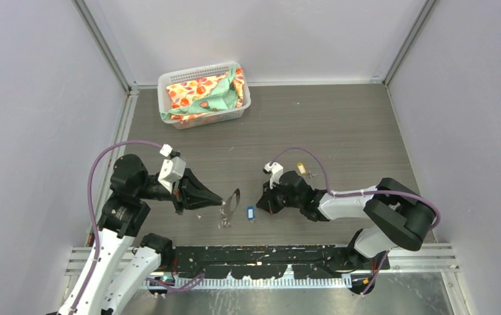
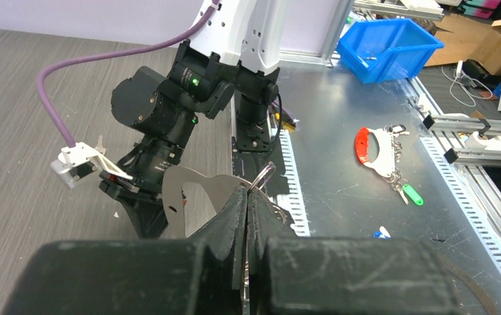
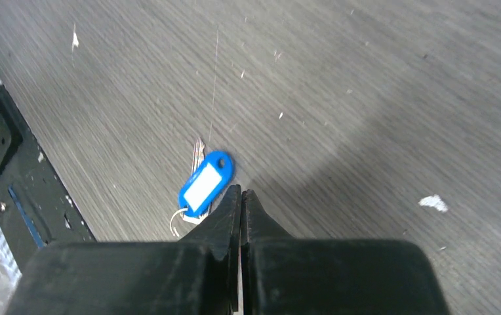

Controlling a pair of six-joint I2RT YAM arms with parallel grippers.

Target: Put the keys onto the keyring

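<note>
My left gripper (image 1: 220, 199) is shut on the keyring (image 1: 235, 197), a pale flat metal piece with an oval hole, held high above the table. In the left wrist view the keyring (image 2: 192, 190) sticks out left of the closed fingertips, and a wire ring (image 2: 263, 176) pokes up beside them. The blue-headed key (image 1: 250, 212) lies on the table between the two grippers. My right gripper (image 1: 261, 204) is shut and empty, its tip right beside the blue key (image 3: 206, 182). The yellow-orange key (image 1: 301, 168) lies farther back, behind the right arm.
A white basket (image 1: 169, 84) holding a patterned cloth stands at the back left. A black rail (image 1: 261, 257) runs along the near edge. Grey walls close in both sides. The left wrist view shows the right arm (image 2: 169, 111) facing it.
</note>
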